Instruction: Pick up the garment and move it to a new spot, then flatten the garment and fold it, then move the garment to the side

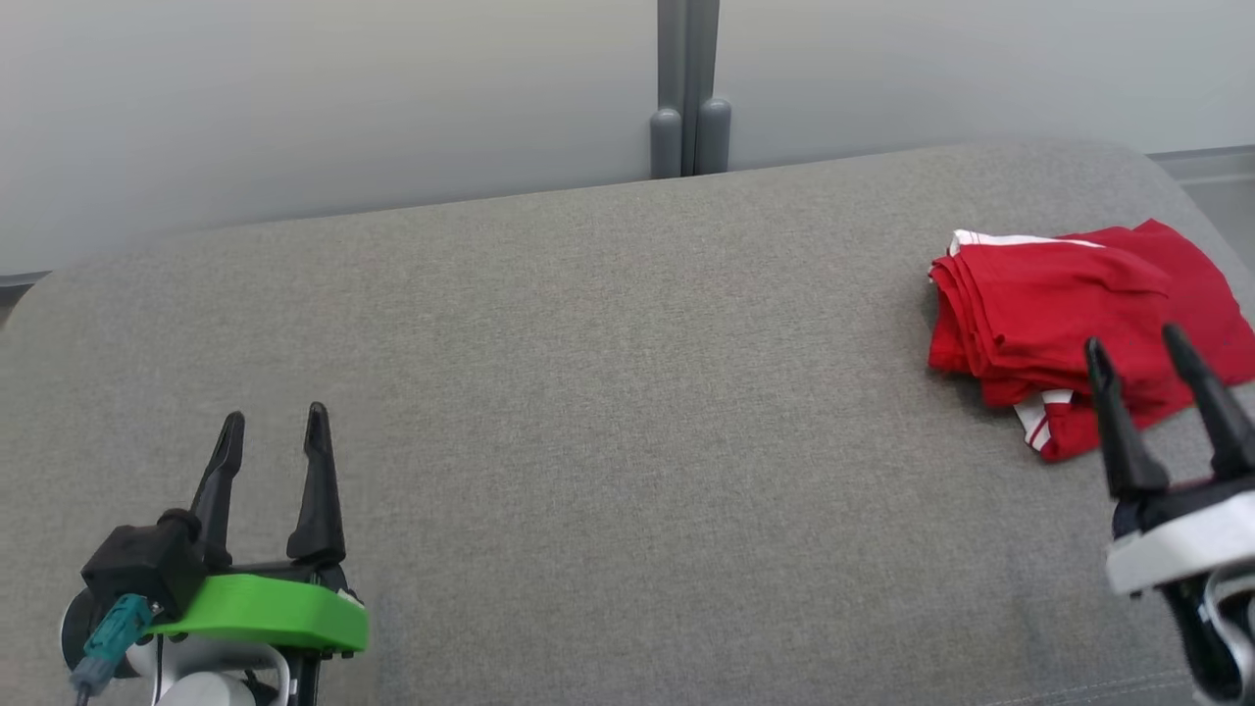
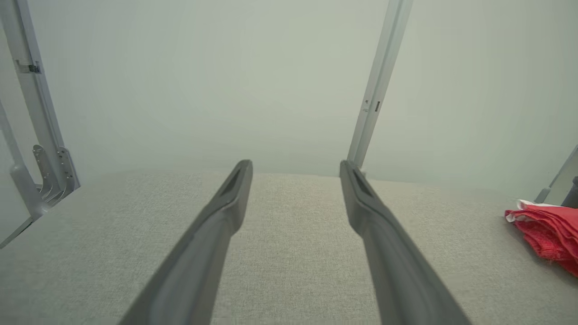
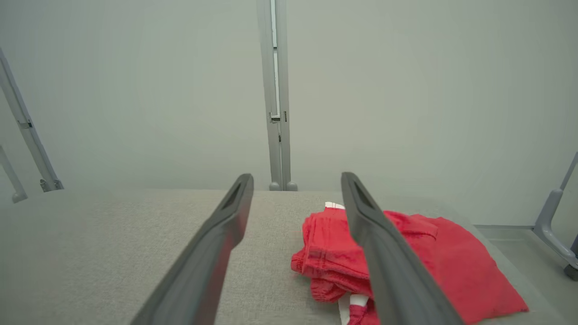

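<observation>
Red garment (image 1: 1059, 304) seen folded at right side of grey cushion (image 1: 588, 392). Near it right gripper (image 1: 1137, 341) poised, left gripper (image 1: 275, 415) well apart; both jaws held wide, empty. Set-aside step judged done; clear retreat called for.

Garment (image 1: 1069, 304) just ahead of my right pincer (image 1: 1135, 339): red cloth, soft, matt, creased, white trim. Cushion (image 1: 608, 392) under both pincers: grey woven fabric, matt, fine rough weave. My left pincer (image 1: 275, 414): fingers (image 2: 212, 234) dark plastic, matt, smooth; bracket (image 1: 265, 608) at its base green plastic, slight sheen. Right pincer base: white plastic, smooth. Panels (image 1: 294, 98) far ahead: pale, matt, frosted look, material unclear. Post (image 1: 689, 88) between them: grey, smooth, satin, looks like painted metal.
</observation>
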Controlling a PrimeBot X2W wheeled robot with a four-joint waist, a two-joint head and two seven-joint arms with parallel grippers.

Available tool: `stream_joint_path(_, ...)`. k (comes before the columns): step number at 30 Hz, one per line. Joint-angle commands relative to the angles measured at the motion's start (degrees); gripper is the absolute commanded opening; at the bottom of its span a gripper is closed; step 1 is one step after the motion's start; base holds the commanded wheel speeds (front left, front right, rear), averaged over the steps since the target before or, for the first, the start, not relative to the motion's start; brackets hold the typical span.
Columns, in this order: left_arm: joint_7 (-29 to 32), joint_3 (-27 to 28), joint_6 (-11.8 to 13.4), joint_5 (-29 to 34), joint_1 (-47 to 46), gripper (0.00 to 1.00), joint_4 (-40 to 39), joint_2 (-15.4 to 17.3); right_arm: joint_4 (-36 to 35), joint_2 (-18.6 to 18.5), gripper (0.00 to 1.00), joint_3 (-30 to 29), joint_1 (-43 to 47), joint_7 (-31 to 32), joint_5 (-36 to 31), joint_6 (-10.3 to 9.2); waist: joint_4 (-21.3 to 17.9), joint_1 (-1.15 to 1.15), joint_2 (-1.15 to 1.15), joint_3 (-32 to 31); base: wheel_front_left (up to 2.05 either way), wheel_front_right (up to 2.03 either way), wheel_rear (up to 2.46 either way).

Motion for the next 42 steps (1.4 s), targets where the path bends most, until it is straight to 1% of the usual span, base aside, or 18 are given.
stream_joint_path(1,-0.2,0.9,-0.3,1.3,1.2,1.00,0.4,-0.4,-1.0,1.4,1.00,-1.0,2.2,-0.2,-1.4,-0.03,0.9,0.00,0.00,-0.6,0.00,0.00,0.00)
stream_joint_path(3,-0.2,2.3,-1.0,2.9,2.2,1.00,1.1,-1.9,-2.9,5.0,1.00,-3.4,5.4,-0.2,-4.2,-0.04,1.3,0.00,0.00,-0.7,0.00,0.00,0.00)
stream_joint_path(5,-0.2,3.9,-1.6,4.8,3.1,1.00,1.7,-3.2,-4.4,8.4,1.00,-4.5,8.2,-0.2,-6.0,-0.03,1.6,0.00,0.00,-0.8,0.00,0.00,0.00)
stream_joint_path(8,-0.2,6.3,-2.6,7.3,4.5,1.00,2.3,-5.3,-5.9,11.6,1.00,-5.8,10.4,-0.2,-8.5,-0.03,1.8,0.00,0.00,-1.0,0.00,0.00,0.00)
stream_joint_path(10,-0.2,7.5,-3.9,9.0,5.5,1.00,3.0,-6.6,-6.5,13.1,1.00,-5.9,11.1,-0.2,-9.5,-0.03,1.8,0.00,0.00,-1.1,0.00,0.00,0.00)
stream_joint_path(13,-0.2,8.8,-5.6,12.3,6.6,1.00,4.2,-7.4,-6.4,13.7,1.00,-4.6,11.9,-0.2,-10.0,-0.03,1.8,0.00,0.00,-1.3,0.00,0.00,0.00)
stream_joint_path(16,-0.2,9.4,-8.1,14.9,7.3,1.00,5.2,-8.4,-5.9,13.9,1.00,-3.8,11.7,-0.2,-10.2,-0.03,1.9,0.00,0.00,-1.4,0.00,0.00,0.00)
stream_joint_path(21,-0.2,11.8,-12.3,16.9,7.9,1.00,6.8,-10.2,-5.5,14.0,1.00,-3.4,11.6,-0.2,-9.9,-0.03,2.1,0.00,0.00,-1.6,0.00,0.00,0.00)
stream_joint_path(24,-0.2,13.4,-14.1,18.0,8.0,1.00,7.5,-11.1,-5.2,14.0,1.00,-3.3,11.7,-0.2,-9.9,-0.03,2.1,0.00,0.00,-1.6,0.00,0.00,0.00)
stream_joint_path(27,-0.2,14.8,-15.5,19.2,8.2,1.00,8.0,-12.1,-4.9,14.0,1.00,-3.5,11.6,-0.2,-9.9,-0.03,2.1,0.00,0.00,-1.5,0.00,0.00,0.00)
stream_joint_path(33,-0.2,16.9,-17.1,21.1,8.1,1.00,8.7,-13.9,-4.6,14.1,1.00,-3.4,11.3,-0.2,-9.9,-0.03,2.1,0.00,0.00,-1.4,0.00,0.00,0.00)
stream_joint_path(35,-0.2,18.4,-17.8,21.2,8.3,1.00,8.8,-15.0,-4.5,14.3,1.00,-3.3,11.2,-0.2,-9.9,-0.03,2.1,0.00,0.00,-1.4,0.00,0.00,0.00)
stream_joint_path(42,-0.2,19.6,-19.2,22.7,8.3,1.00,9.9,-16.0,-4.3,14.2,1.00,-3.2,11.2,-0.2,-9.5,-0.03,2.2,0.00,0.00,-1.5,0.00,0.00,0.00)
